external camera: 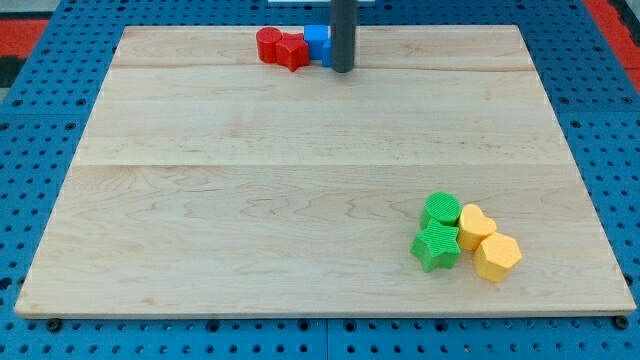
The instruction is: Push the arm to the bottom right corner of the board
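Pale wood makes up the board (300, 200), which carries no writing or labels. Eight blocks lie on it. At the view's top centre sit a red cylinder (268, 44), a red star (293, 51) and two blue blocks (318, 44), touching in a row. My tip (342, 70) rests just right of the blue blocks, grasping nothing. At lower right cluster a green cylinder (441, 210), green star (436, 246), yellow heart (475, 226) and yellow hexagon (497, 257), near the board's bottom right corner.

Bright even light, soft shadows, sharp focus.

Red blocks (280, 47) and blue blocks (316, 42) at top; green (438, 230), yellow (486, 243) clusters bottom right.
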Controlling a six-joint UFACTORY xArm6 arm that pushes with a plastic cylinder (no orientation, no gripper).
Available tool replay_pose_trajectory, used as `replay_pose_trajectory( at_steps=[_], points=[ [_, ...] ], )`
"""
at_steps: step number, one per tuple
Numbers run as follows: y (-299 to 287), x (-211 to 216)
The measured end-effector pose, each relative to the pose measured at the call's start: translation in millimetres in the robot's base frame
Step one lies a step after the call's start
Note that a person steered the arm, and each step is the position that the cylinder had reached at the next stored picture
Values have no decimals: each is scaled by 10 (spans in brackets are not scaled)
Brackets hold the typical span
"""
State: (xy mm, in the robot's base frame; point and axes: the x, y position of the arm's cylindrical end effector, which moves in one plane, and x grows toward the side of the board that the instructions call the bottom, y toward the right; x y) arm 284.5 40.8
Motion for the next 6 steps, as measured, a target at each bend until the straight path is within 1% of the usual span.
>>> replay_pose_trajectory(
  at_steps=[1,3,5,6],
  points=[
    [404,326],
    [785,389],
    [1867,1589],
    [1879,2549]
  ],
)
